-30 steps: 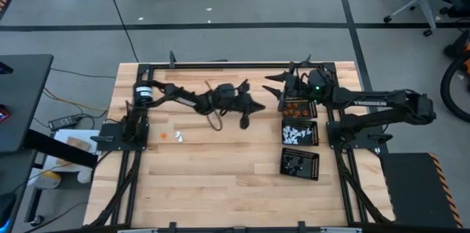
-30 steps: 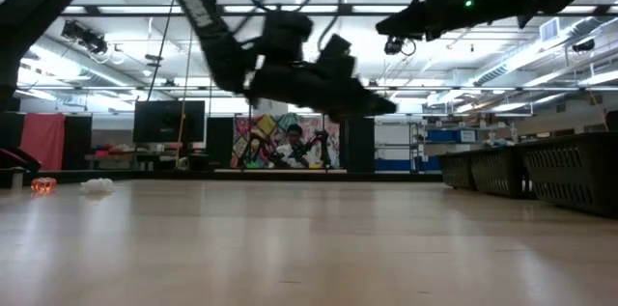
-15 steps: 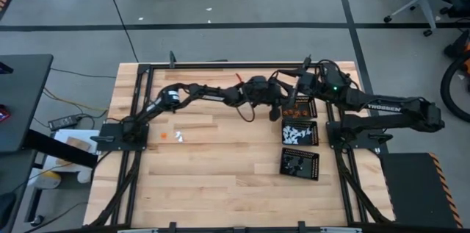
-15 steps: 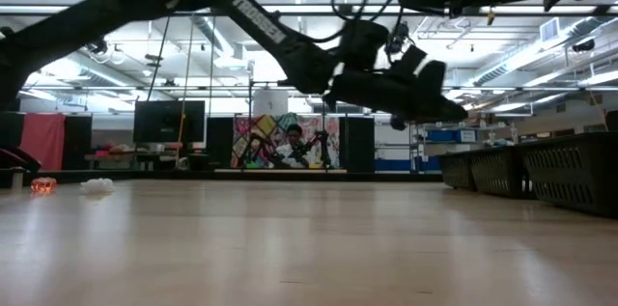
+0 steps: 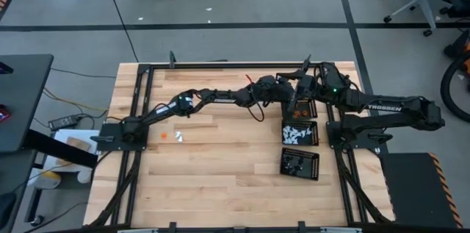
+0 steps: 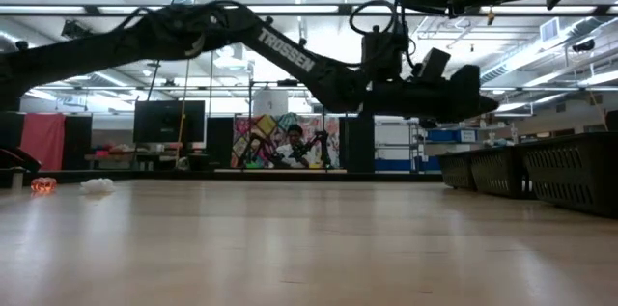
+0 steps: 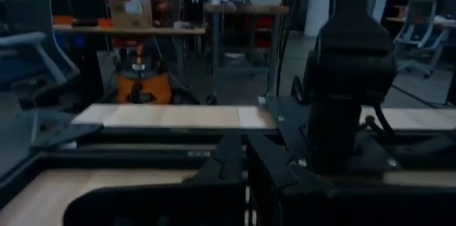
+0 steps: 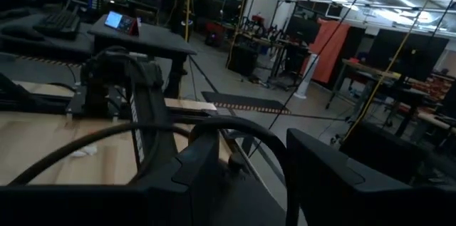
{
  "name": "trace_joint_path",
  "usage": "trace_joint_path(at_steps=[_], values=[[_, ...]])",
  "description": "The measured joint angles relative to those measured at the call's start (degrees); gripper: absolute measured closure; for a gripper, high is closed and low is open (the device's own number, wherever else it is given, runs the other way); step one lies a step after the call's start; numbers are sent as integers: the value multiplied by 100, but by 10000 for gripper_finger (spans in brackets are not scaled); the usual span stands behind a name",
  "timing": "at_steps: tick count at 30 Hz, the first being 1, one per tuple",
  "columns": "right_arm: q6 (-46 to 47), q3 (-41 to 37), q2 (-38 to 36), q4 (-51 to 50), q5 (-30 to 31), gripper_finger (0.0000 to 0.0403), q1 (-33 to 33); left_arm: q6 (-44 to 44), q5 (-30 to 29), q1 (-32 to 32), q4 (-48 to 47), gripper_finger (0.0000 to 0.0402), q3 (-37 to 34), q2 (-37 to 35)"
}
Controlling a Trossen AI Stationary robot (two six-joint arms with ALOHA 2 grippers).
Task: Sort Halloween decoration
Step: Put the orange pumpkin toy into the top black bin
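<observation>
Wooden counter (image 5: 220, 167) below me, three black trays (image 5: 299, 134) stacked in a column at three o'clock. My left arm stretches long and low across the far side, its end effector (image 5: 288, 95) pressed together, hovering at the far tray's edge. My right end effector (image 5: 297, 86) sits just beside it at one o'clock, fingers spread, holding nothing. Halloween decoration (image 5: 297, 134) fills the trays; two stray pieces (image 5: 176, 136) lie at nine o'clock.

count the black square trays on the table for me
3, in a column by the table's right edge: the black square perforated tray of orange pieces farthest back, partly hidden under the arms; the one of white pieces in the middle; the one of black pieces nearest the front.
</observation>
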Motion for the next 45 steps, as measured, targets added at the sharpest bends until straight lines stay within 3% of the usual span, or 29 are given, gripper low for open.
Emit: trace_joint_path(at_steps=[5,15,23,29,35,45], values=[[-2,0,4,-35,11,234,3,-8,-4,-23,33,396,668,441],[-5,-7,11,-98,39,234,17,152,-151,-69,362,394,585,503],[2,-2,2,-54,7,234,25,820,-163,-239,498,367,583,514],[-9,1,-7,-123,17,234,27,899,-155,-275,408,323,575,494],[-140,11,-485,-469,396,234,132,1269,-164,-243,-734,303,574,102],[-251,7,-903,-844,551,234,296,2226,-559,-375,-2501,338,556,-518]])
